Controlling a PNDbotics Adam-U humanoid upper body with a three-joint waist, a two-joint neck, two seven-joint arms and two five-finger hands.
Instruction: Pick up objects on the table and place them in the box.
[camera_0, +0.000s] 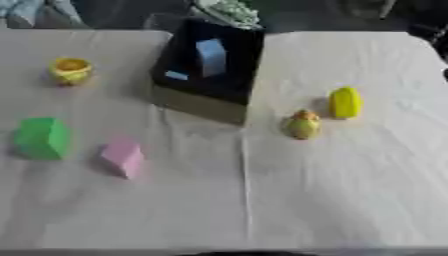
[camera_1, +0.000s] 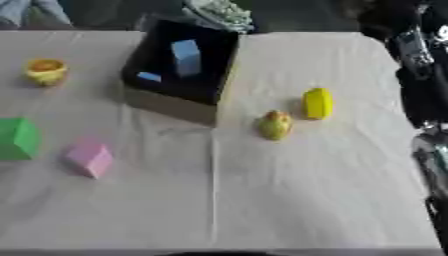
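Box (camera_0: 206, 95) sits far-centre on worktop (camera_0: 262, 200), pale blue block (camera_0: 211, 57) inside. Outside: green block (camera_0: 41, 138), pink block (camera_0: 122, 157), yellow cup (camera_0: 70, 70), yellow-green piece (camera_0: 304, 125), yellow piece (camera_0: 346, 102). Both eye views show right arm (camera_1: 420, 65) at the edge; probably no hand visible, fingers can't tell.

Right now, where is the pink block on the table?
In the left eye view, the pink block lies on the table's left side, just right of the green block and nearer the front edge than the box.

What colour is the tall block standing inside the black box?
Light blue tall block, clearest in the left eye view.
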